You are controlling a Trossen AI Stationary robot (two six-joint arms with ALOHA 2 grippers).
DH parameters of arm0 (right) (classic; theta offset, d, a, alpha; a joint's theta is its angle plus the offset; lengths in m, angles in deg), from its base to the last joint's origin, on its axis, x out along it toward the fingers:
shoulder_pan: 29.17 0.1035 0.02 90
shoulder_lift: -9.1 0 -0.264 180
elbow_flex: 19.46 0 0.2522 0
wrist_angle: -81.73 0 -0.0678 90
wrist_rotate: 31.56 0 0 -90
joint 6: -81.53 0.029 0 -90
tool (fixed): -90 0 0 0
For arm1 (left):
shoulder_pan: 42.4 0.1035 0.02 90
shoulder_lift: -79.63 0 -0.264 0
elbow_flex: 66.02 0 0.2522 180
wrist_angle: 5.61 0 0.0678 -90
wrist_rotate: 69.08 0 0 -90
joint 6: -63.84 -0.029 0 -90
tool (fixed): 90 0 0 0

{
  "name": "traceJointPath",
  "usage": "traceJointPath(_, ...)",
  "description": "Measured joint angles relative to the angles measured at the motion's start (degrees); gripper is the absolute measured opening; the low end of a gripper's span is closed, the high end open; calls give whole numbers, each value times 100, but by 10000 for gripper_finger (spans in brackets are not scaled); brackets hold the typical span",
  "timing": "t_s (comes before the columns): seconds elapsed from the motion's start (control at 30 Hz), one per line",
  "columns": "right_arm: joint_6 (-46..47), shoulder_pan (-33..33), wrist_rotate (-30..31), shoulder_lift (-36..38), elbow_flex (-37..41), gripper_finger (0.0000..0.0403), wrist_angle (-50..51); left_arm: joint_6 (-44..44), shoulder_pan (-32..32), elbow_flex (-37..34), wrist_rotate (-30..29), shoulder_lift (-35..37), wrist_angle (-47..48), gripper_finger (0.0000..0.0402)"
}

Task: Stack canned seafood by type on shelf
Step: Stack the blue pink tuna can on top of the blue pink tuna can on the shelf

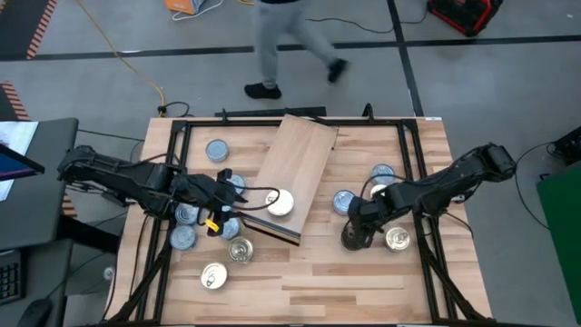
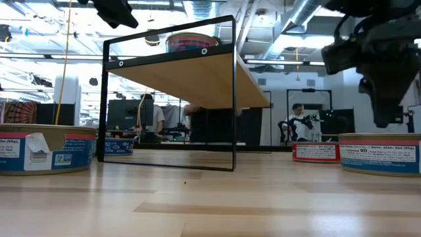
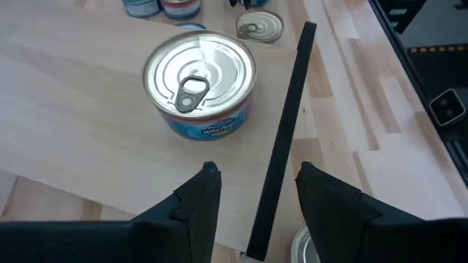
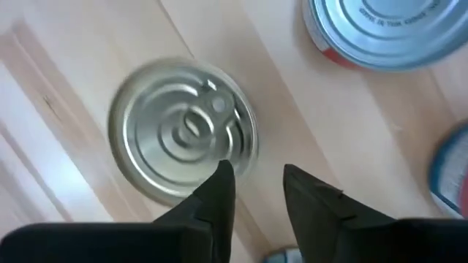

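One can (image 1: pixel 280 203) on one shelf (image 1: pixel 292 173)

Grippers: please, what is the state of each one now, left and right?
Left gripper: open, empty, over the shelf edge, near a pull-tab can.
Right gripper: open, narrow gap, empty, beside a gold-lid can.

Robotics lab, exposed ceiling ducts (image 2: pixel 309 13), floor cables (image 1: pixel 136 68), passing person (image 1: pixel 281 45)

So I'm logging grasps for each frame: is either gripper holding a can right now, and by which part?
Neither. The left gripper stands open over the shelf, short of the pull-tab can; the right gripper is empty beside a can.
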Motion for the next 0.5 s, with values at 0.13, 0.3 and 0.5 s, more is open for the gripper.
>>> traceJointPath(0.13, -7, -62, -38, -142, 160, 137, 7, -13, -24, 104, -20, 98, -27, 174)
traceJointPath(0.3, -62, -59, -55, -194, 266, 134, -12, -57, -98, 109, -41, 322, -75, 174)
traceJointPath(0.5, -163, -204, -219, -181, 399, 84, -139, -50, -116, 109, -113, 385, -59, 174)
